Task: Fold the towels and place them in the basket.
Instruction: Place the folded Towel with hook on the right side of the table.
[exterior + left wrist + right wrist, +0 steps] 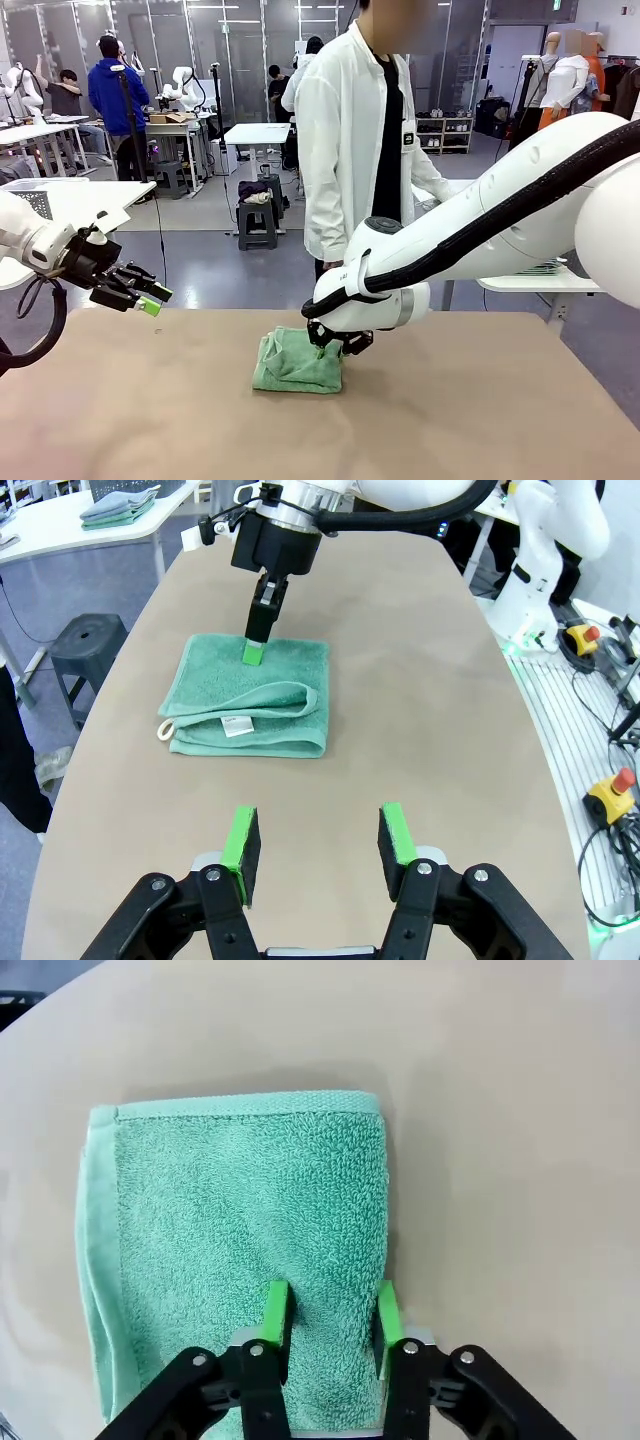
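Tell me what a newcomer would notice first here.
The folded sea-green towel stands out, bright in the middle of the tan table. The right pincer is down on the towel's right edge in the front view, pads apart on the terry. The left pincer hangs open at the table's left, and a person in a white coat stands at the far side.
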